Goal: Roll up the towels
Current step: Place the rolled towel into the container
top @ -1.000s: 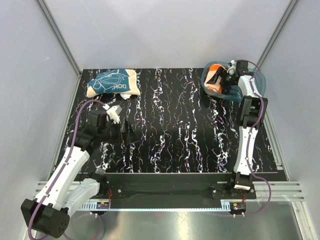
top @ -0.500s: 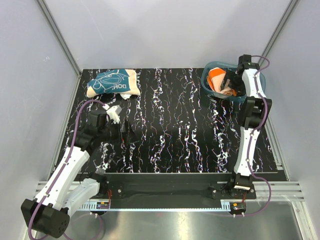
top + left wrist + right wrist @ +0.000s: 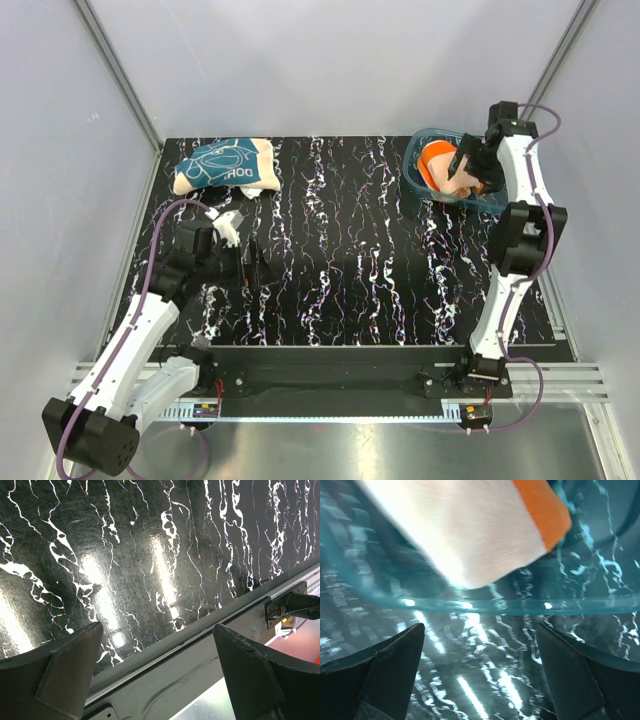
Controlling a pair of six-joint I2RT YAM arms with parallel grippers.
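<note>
Right claw (image 3: 468, 172) open, partly hiding orange towel (image 3: 437, 160)

Even, bright overhead light fills the top view, and the glossy black white-veined bench (image 3: 350, 260) carries only faint, soft shadows. In the left wrist view long white glare streaks smear across it. The right wrist view is blurred: the cream back of the orange cloth towel (image 3: 470, 525) is washed out, and the rim of the translucent blue plastic tray (image 3: 485, 605) glints.
</note>
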